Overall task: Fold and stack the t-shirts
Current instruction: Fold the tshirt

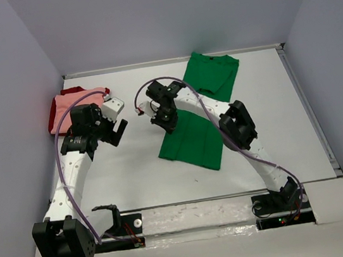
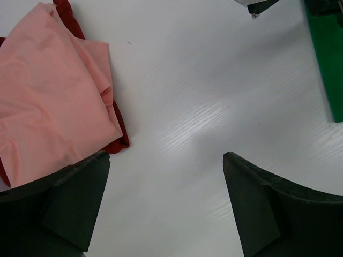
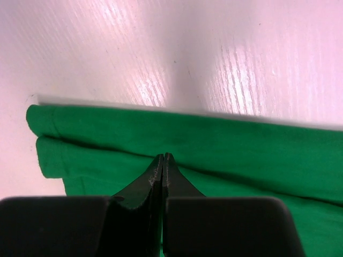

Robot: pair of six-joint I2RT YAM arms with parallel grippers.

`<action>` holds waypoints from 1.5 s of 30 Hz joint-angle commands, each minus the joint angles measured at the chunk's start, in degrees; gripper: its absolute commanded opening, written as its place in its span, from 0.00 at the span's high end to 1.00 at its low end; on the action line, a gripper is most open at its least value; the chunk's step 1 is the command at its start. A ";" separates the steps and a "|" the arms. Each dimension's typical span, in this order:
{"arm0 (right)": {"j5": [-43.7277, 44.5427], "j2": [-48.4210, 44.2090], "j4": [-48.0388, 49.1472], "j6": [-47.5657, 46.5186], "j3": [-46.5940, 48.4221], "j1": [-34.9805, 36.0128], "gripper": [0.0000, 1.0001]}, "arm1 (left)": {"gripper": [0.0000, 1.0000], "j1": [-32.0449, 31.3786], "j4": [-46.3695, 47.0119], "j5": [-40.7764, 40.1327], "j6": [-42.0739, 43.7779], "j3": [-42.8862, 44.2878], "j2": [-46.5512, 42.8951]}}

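The bright green t-shirt [image 1: 192,141] lies spread in the middle of the table, reaching to the back [image 1: 215,74], with a folded edge. My right gripper [image 1: 167,117] is shut, its tips together on the shirt's left edge; in the right wrist view the gripper [image 3: 162,156] rests on green cloth [image 3: 225,136] with nothing between the jaws. The salmon pink t-shirt [image 1: 73,107] lies folded on the dark red t-shirt [image 1: 52,124] at the far left. My left gripper [image 1: 119,130] is open and empty just right of them; its wrist view shows the gripper [image 2: 166,160], pink [image 2: 48,101] and red [image 2: 117,143] cloth.
Grey walls close the table on the left, back and right. A raised rail [image 1: 309,109] runs along the right edge. The arm bases [image 1: 271,204] and a white strip stand at the near edge. Bare white table [image 1: 132,166] lies between the two shirt piles.
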 commanded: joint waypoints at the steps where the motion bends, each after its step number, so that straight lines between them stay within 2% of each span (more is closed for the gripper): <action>1: -0.10 0.41 -0.24 -0.72 1.95 0.46 1.00 | 0.01 0.37 1.28 0.56 -0.07 0.20 -0.78; 26: 2.09 -2.57 2.13 -0.81 -8.51 0.46 1.00 | 0.01 0.37 1.46 1.35 -0.15 0.11 -0.69; 45: 5.70 -12.41 2.57 0.60 -20.46 0.46 1.00 | 0.01 0.37 1.45 3.02 -0.50 0.64 -1.22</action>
